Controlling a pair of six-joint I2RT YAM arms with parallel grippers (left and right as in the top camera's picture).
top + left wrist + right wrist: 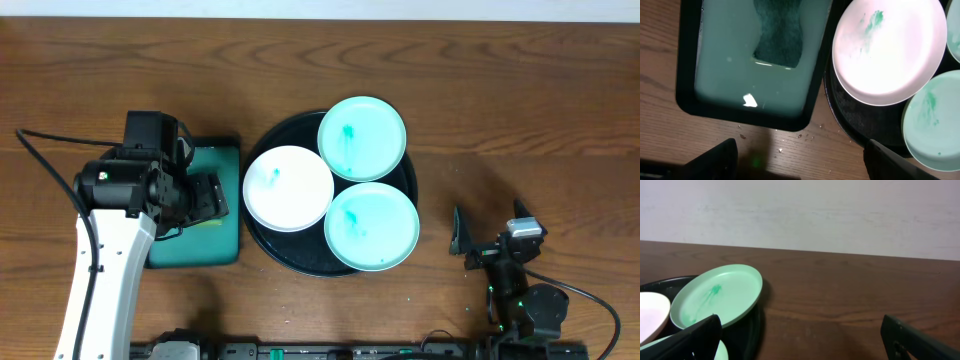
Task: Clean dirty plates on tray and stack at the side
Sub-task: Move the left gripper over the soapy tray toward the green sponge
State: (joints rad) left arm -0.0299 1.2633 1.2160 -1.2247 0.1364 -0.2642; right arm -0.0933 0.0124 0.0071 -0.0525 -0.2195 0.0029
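Observation:
The round black tray (262, 235) sits mid-table and holds three plates. The white plate (288, 187) is at its left, one turquoise plate (362, 138) at the back, and another turquoise plate (371, 226) at the front right. All three carry small teal smears. My left gripper (207, 197) hovers open and empty over a teal rectangular tray, left of the white plate (887, 47). In the left wrist view its fingers (800, 167) frame bare wood. My right gripper (488, 228) is open and empty, raised, right of the black tray (747, 330). Its fingers (802, 345) face the back of the table.
The teal rectangular tray with a dark rim (195, 250) lies left of the black tray. It holds pale liquid (730, 75) and a dark teal sponge or cloth (777, 35). Small droplets or crumbs (805, 135) dot the wood beside it. A pale wall (800, 210) stands behind the table.

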